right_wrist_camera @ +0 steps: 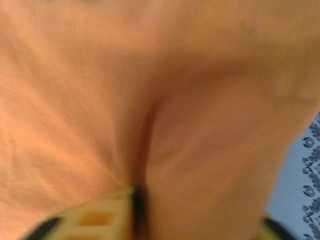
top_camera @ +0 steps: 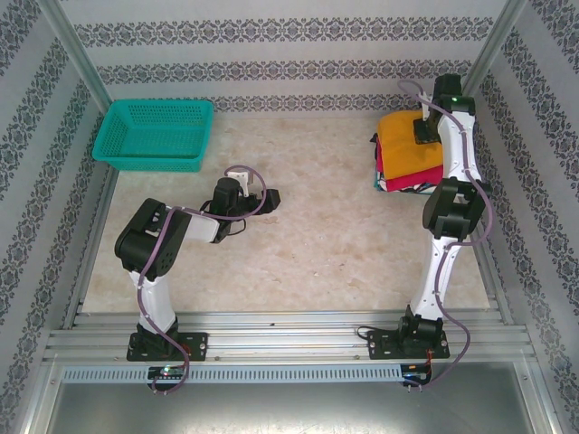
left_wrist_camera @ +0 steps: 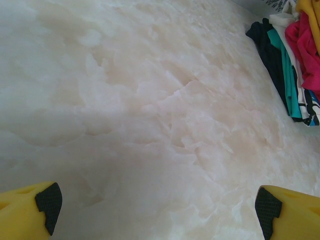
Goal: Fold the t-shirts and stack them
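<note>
A stack of folded t-shirts (top_camera: 409,158) lies at the table's far right, with a mustard-orange one (top_camera: 404,140) on top and a crimson-red one (top_camera: 414,175) under it. My right gripper (top_camera: 425,127) is down on the orange shirt (right_wrist_camera: 150,75). Its jaws stand apart, and a raised fold of that cloth sits between the fingers (right_wrist_camera: 100,222). My left gripper (top_camera: 271,196) hovers open over bare table mid-left, with nothing between its pads (left_wrist_camera: 49,202). The left wrist view catches the stack's edge (left_wrist_camera: 295,60), showing dark, teal, white and crimson layers.
A teal mesh basket (top_camera: 156,134) sits at the far left corner. The marble-patterned tabletop (top_camera: 317,235) stretches between the arms. Patterned walls and metal frame posts (top_camera: 77,54) close in the sides and back.
</note>
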